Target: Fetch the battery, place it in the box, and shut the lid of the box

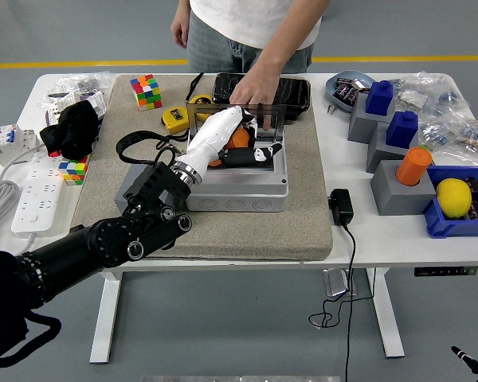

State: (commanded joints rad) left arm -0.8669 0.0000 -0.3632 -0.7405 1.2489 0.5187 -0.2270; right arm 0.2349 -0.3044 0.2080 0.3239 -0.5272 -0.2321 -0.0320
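A grey box (pixel 247 189) stands on the grey mat (pixel 223 231) in the head view. A person's hand (pixel 253 91) at the far side holds its clear lid (pixel 276 119) upright. My left hand (pixel 253 148), white with dark fingertips, reaches into the box from the lower left. Its fingers are curled on an orange battery (pixel 238 138), which sits low inside the box opening. The hand hides most of the battery, and I cannot tell whether it rests on the box floor.
A Rubik's cube (pixel 146 91), a yellow tape measure (pixel 174 119) and a black tray (pixel 293 91) lie behind the box. A black adapter (pixel 340 205) lies to its right. Grey and blue blocks (pixel 386 111), an orange cylinder (pixel 415 165) and a yellow ball (pixel 452 196) stand at right; a power strip (pixel 36 191) at left.
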